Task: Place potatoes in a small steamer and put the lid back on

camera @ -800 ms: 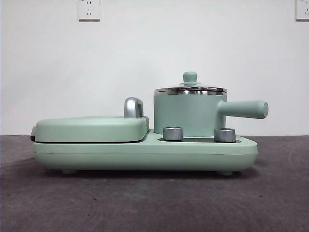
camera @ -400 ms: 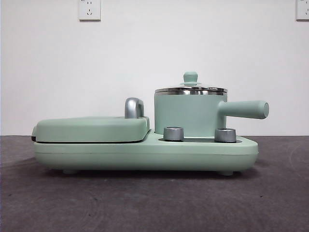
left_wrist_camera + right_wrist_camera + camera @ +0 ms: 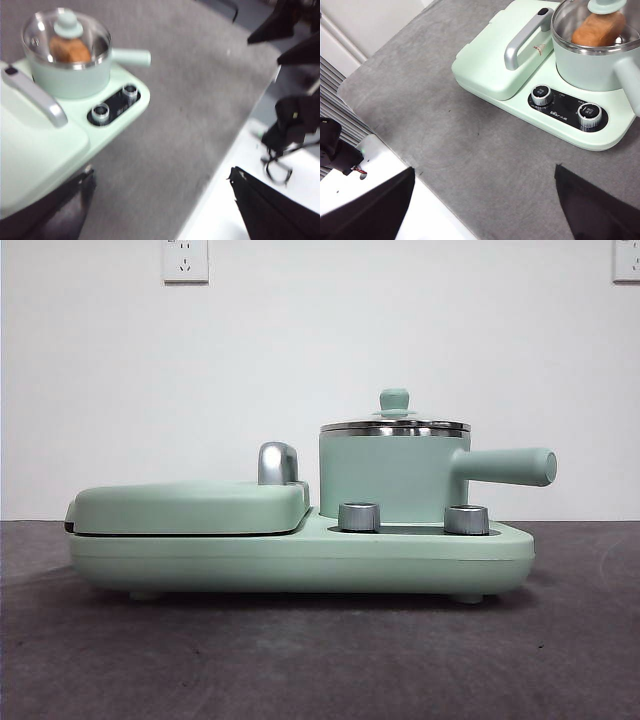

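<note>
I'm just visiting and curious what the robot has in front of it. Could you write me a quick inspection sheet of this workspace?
Surface: grey table, no spills seen.
Job's things: potato inside small steamer; lid on it.
Clutter: griddle closed; two knobs on the base.
Grippers: left gripper and right gripper both open, empty, away from the pot.
Cables: black wires off the table edge.
Surroundings: white wall, sockets.

left gripper fingers spread wide, right gripper likewise, both empty
</note>
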Robot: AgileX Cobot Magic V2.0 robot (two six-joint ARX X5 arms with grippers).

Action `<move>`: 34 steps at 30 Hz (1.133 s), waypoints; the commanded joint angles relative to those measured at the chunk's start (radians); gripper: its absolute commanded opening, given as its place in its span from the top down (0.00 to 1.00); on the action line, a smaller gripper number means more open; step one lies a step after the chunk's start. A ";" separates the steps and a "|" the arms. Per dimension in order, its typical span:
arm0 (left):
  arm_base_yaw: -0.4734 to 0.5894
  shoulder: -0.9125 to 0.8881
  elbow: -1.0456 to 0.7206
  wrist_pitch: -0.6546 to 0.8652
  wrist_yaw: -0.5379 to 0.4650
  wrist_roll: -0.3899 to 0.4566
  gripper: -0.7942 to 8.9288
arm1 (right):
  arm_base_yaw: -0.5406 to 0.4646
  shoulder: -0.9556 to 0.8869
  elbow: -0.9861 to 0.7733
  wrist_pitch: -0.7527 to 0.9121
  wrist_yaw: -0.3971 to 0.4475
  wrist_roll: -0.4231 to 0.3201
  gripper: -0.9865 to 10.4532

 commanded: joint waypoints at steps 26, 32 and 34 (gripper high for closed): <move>-0.008 -0.112 -0.208 0.082 0.004 -0.140 0.91 | 0.007 0.005 0.006 0.069 0.008 -0.029 0.90; 0.002 -0.122 -0.224 0.107 0.004 -0.139 0.91 | 0.007 0.005 0.006 0.069 0.008 -0.029 0.90; 0.025 -0.148 -0.241 0.140 0.000 -0.112 0.91 | 0.007 0.005 0.006 0.069 0.008 -0.029 0.90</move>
